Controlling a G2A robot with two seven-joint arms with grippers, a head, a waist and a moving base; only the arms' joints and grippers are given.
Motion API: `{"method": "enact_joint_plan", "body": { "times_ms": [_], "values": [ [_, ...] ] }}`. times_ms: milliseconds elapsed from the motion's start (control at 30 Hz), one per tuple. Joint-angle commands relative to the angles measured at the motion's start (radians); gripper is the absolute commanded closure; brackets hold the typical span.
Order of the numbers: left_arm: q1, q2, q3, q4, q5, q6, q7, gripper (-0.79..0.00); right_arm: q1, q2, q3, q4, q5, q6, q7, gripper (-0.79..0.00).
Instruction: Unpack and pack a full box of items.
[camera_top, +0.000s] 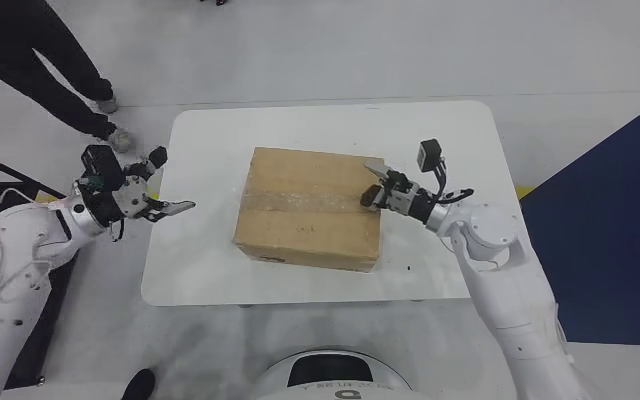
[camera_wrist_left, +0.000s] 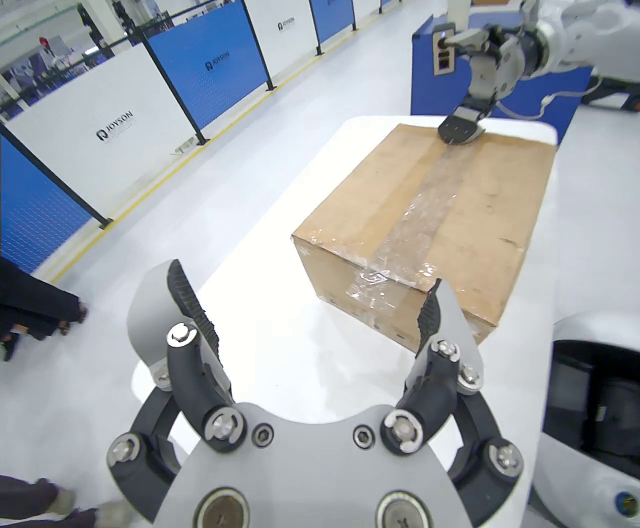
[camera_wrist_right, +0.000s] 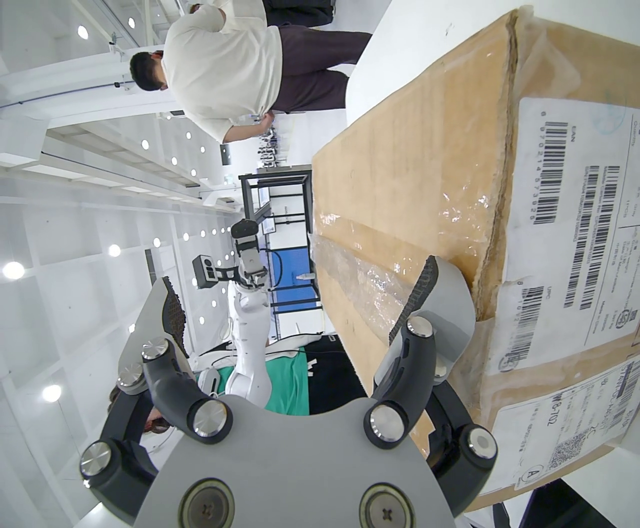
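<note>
A closed cardboard box (camera_top: 310, 205) sits in the middle of the white table (camera_top: 200, 270), its top seam sealed with a strip of clear tape (camera_wrist_left: 425, 210). My right gripper (camera_top: 372, 188) is open at the box's right end, level with the top. One of its fingers (camera_wrist_right: 440, 290) lies against the top edge right by the tape end, and the other hangs free above the lid. The box end facing that wrist carries white printed labels (camera_wrist_right: 580, 200). My left gripper (camera_wrist_left: 312, 305) is open with nothing in it, hovering over the table's left edge (camera_top: 172, 182), well apart from the box.
Bare table surface surrounds the box on every side, widest on the right. A blue partition (camera_top: 590, 250) stands on the floor to the right of the table. Blue and white barrier panels (camera_wrist_left: 150, 85) line the floor beyond the table.
</note>
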Motion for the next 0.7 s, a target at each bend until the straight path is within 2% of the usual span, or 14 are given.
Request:
{"method": "enact_joint_plan", "body": {
  "times_ms": [0,67,133,500,533,600,633,667],
  "values": [
    [0.012,0.007,0.083,0.005,-0.219,-0.015,-0.099,-0.785,0.005,0.001,-0.004,0.005,-0.001,-0.001,-0.003,-0.785],
    [-0.016,0.023,0.134,0.013,-0.395,-0.015,-0.239,-0.785,0.010,0.001,-0.008,0.011,-0.001,-0.003,-0.004,-0.785],
    [-0.059,0.035,0.150,0.030,-0.490,-0.015,-0.360,-0.785,0.014,0.002,-0.011,0.017,0.000,-0.007,-0.004,-0.785],
    [-0.056,0.035,0.160,0.033,-0.532,-0.015,-0.370,-0.785,0.015,0.003,-0.010,0.017,-0.008,-0.017,-0.017,-0.785],
    [-0.051,0.034,0.172,0.038,-0.589,-0.015,-0.381,-0.785,0.015,0.003,-0.010,0.017,-0.008,-0.017,-0.017,-0.785],
    [-0.050,0.038,0.209,0.044,-0.796,-0.015,-0.449,-0.656,0.015,0.003,-0.010,0.017,-0.008,-0.017,-0.017,-0.785],
    [-0.052,0.042,0.232,0.049,-0.927,-0.015,-0.518,-0.603,0.015,0.003,-0.010,0.017,-0.008,-0.017,-0.017,-0.785],
    [-0.058,0.048,0.256,0.053,-1.062,-0.015,-0.602,-0.600,0.015,0.003,-0.010,0.017,-0.008,-0.017,-0.017,-0.785]
  ]
}}
